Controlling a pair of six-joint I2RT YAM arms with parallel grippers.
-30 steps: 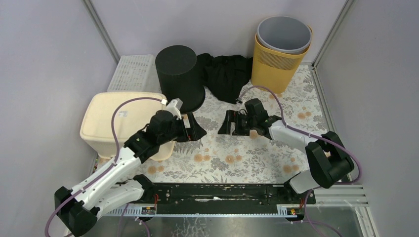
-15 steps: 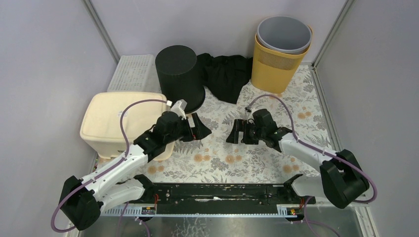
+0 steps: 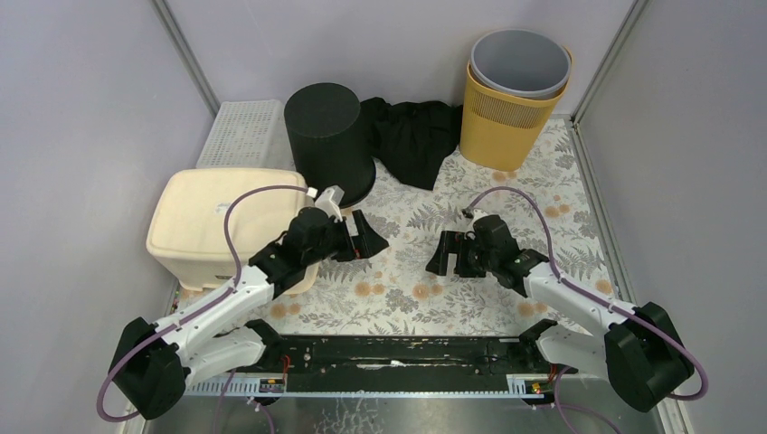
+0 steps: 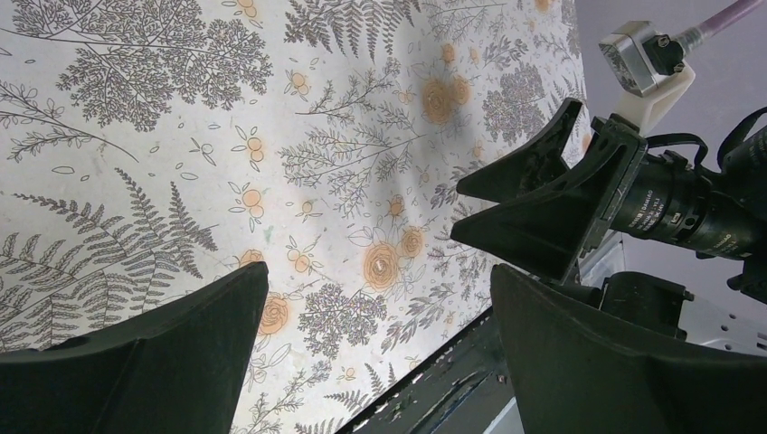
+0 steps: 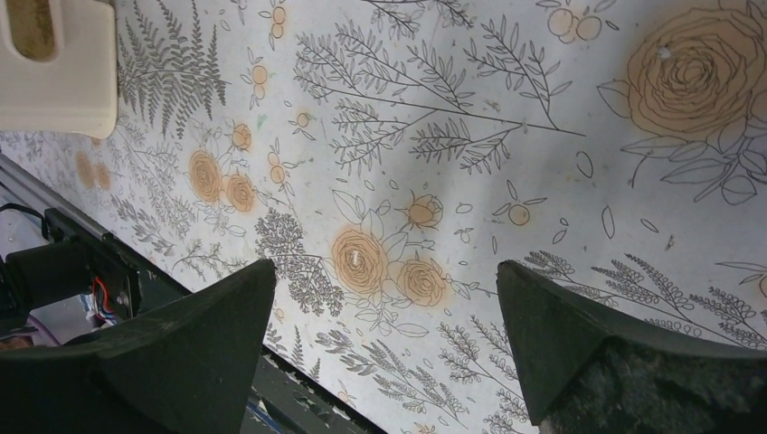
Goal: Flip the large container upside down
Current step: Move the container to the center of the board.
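The large cream container (image 3: 222,226) stands at the left of the flowered table, flat smooth face up; its rim is at the bottom, on the table. One corner of it shows in the right wrist view (image 5: 54,63). My left gripper (image 3: 369,237) is open and empty, just right of the container, above the cloth; the left wrist view (image 4: 380,298) shows only flowered cloth between its fingers. My right gripper (image 3: 440,254) is open and empty at mid-table, facing the left one, and it shows in the left wrist view (image 4: 543,203). Its own view (image 5: 384,298) shows only cloth between the fingers.
A black bin (image 3: 330,140) stands upside down behind the container. A black cloth (image 3: 411,136) lies beside it. A yellow basket (image 3: 497,117) holding a grey bin (image 3: 520,63) stands at the back right. A white perforated tray (image 3: 242,134) leans at the back left. A black rail (image 3: 389,353) runs along the near edge.
The right gripper has drawn back toward the near edge and to the right. The left gripper has shifted a little right and lower. Both stayed open and empty.
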